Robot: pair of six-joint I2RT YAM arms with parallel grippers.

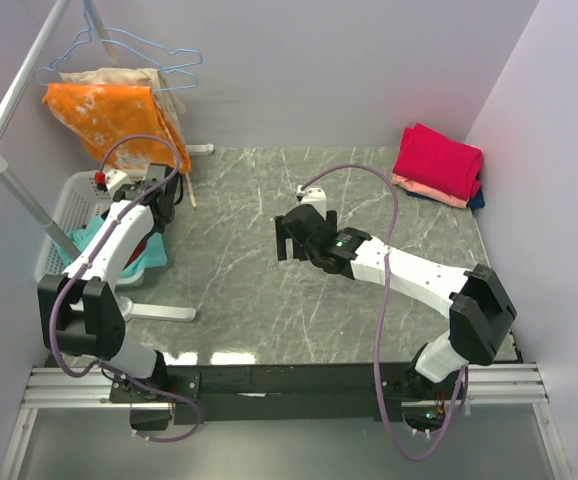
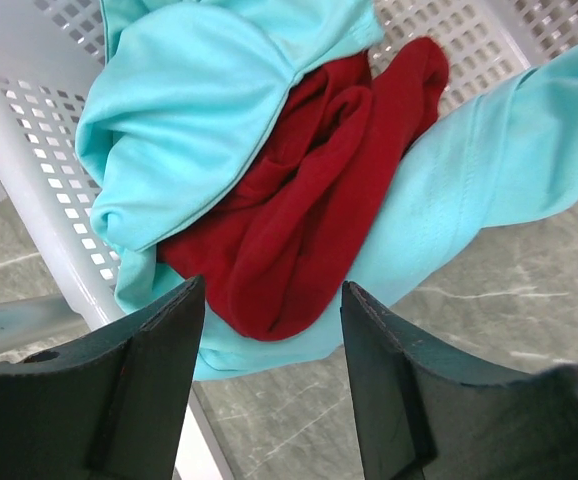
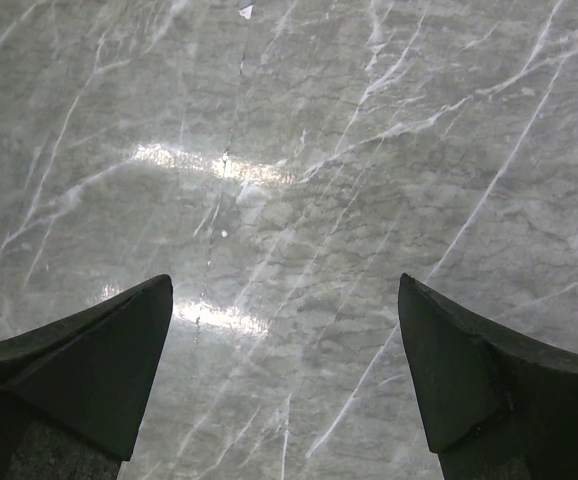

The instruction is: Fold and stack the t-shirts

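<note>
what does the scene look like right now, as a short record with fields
left hand: open, over the basket, aimed at the maroon t-shirt, not gripping it
right hand: open, empty, above the table
maroon t-shirt: bunched with the teal t-shirt at the basket's edge
folded stack: bright pink t-shirt on top, far right corner of table

Overhead camera overlooks the whole table (image 1: 239, 250); wrist cameras sit close.

No legible text: neither the maroon t-shirt (image 2: 309, 210) and teal t-shirt (image 2: 189, 100) in the white laundry basket (image 2: 29, 150), nor the folded stack of t-shirts (image 1: 439, 160) on the marble counter (image 1: 239, 270), carries readable lettering, labels or numbers.
</note>
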